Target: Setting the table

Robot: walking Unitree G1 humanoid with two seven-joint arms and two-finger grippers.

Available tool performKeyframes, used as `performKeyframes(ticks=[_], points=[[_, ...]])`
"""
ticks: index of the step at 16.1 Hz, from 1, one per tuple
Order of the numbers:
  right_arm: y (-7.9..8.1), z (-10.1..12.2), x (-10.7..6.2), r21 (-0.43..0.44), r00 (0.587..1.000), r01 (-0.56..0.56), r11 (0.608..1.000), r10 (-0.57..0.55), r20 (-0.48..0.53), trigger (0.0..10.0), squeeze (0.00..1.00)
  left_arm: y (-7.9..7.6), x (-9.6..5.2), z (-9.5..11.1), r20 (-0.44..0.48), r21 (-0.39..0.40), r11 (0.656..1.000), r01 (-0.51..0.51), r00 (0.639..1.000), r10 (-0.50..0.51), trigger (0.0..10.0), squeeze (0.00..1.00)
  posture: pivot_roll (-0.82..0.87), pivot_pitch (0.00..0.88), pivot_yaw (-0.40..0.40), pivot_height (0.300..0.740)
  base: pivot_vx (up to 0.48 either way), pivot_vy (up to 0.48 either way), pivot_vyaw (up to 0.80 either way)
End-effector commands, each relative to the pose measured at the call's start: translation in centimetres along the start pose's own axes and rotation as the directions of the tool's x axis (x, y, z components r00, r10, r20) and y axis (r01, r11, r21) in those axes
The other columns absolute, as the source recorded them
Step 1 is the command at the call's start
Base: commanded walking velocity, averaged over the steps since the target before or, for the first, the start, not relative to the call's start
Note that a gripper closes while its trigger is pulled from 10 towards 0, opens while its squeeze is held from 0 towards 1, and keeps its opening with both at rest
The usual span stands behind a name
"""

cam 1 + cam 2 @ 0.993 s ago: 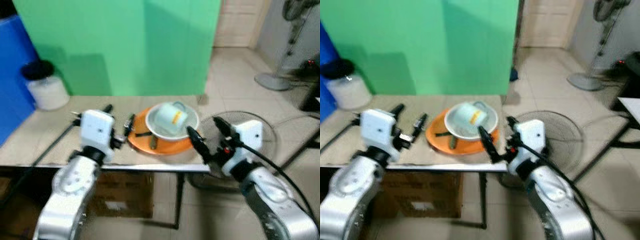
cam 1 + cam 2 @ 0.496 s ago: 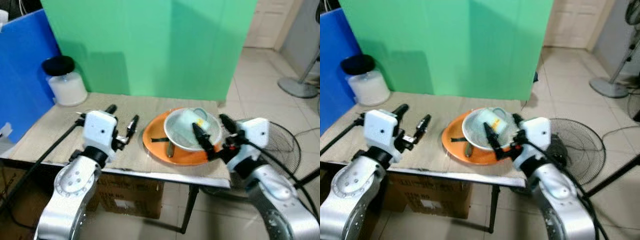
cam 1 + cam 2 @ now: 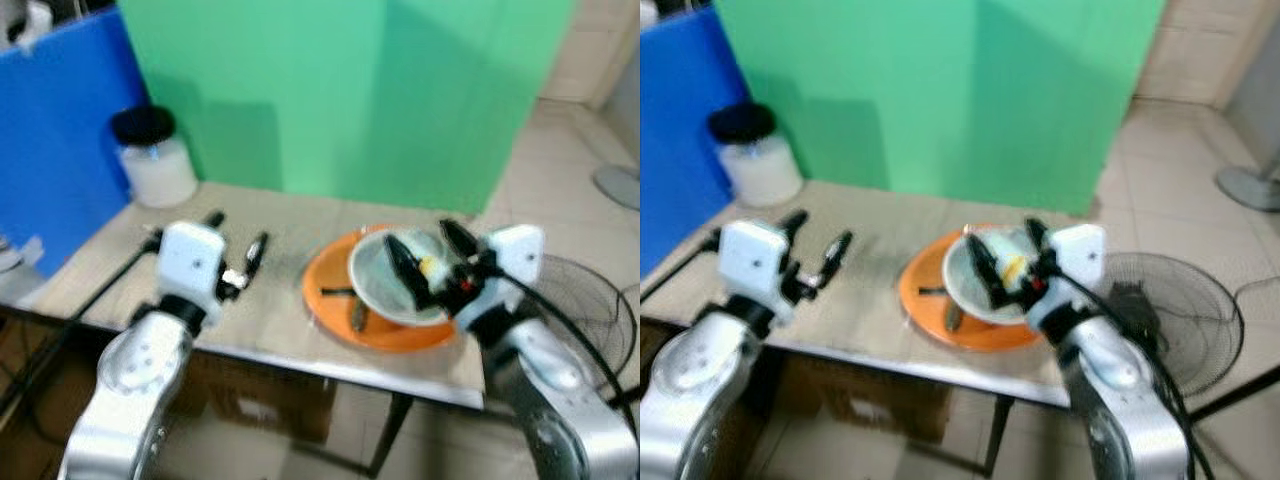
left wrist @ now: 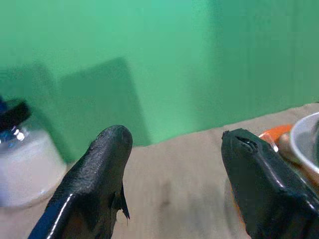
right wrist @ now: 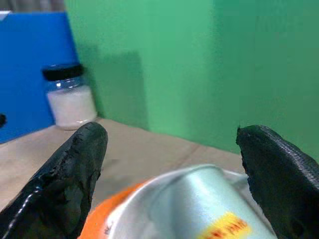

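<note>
Tabletop [image 3: 300,330] of pale, matte board carries one round orange plate [image 3: 335,318], and on it one shallow white bowl [image 3: 375,290] holding one pale mug [image 3: 425,265] tipped on its side, yellow marking showing. Two dark utensils lie on the plate beside the bowl. The right gripper [image 3: 425,260] hangs over the bowl, fingers spread either side of the mug, gripping nothing. The left gripper [image 3: 238,245] rests over bare table, parted and empty. One white jar [image 3: 158,170] with a black lid stands by the blue panel [image 3: 60,150].

Left wrist view: two glossy black fingers [image 4: 94,184] apart, the jar [image 4: 25,164] beyond.

Right wrist view: textured fingers [image 5: 70,169] wide around the smooth mug [image 5: 209,204].
</note>
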State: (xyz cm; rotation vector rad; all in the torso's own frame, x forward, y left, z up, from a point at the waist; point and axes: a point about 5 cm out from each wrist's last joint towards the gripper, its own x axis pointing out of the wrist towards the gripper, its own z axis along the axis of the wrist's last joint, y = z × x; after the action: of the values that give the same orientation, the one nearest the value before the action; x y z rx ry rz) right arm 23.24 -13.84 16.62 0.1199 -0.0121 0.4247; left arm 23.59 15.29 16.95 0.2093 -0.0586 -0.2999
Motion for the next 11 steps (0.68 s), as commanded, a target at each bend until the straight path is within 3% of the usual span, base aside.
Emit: performKeyframes(ticks=[1,4,6,10,11], points=[[-0.7,-0.2,-0.3,0.012,0.999,0.036,0.999,-0.036,-0.019,10.0,0.0,-0.5,0.2,0.4,0.017,-0.012,1.0,0.027,1.0,-0.026,10.0,0.0,0.13,0.0,0.036,0.74,0.322,0.0,0.0],[-0.7,-0.2,-0.5,0.025,0.999,0.041,0.999,-0.04,-0.018,10.0,0.0,-0.5,0.3,0.4,0.019,-0.014,0.999,0.033,0.999,-0.033,10.0,0.0,0.13,0.0,0.038,0.74,0.328,0.0,-0.8],[-0.9,-0.1,-0.5,0.014,0.999,0.048,0.999,-0.048,-0.016,10.0,0.0,-0.6,0.4,0.5,0.022,-0.017,0.999,0.041,0.999,-0.04,10.0,0.0,0.12,0.0,0.043,0.74,0.283,0.0,0.0],[-1.9,0.7,-0.2,-0.032,0.999,0.009,0.999,-0.01,-0.032,10.0,0.0,-0.9,0.3,0.7,0.013,-0.045,0.991,0.128,0.992,-0.128,10.0,0.0,0.12,0.0,0.039,0.74,0.0,0.0,0.0],[-2.3,1.1,0.1,-0.057,0.999,-0.02,0.998,0.018,-0.027,10.0,0.86,-1.2,0.1,0.7,0.01,-0.046,0.979,0.2,0.98,-0.2,10.0,0.0,0.12,0.0,0.04,0.74,0.0,0.0,0.0]])
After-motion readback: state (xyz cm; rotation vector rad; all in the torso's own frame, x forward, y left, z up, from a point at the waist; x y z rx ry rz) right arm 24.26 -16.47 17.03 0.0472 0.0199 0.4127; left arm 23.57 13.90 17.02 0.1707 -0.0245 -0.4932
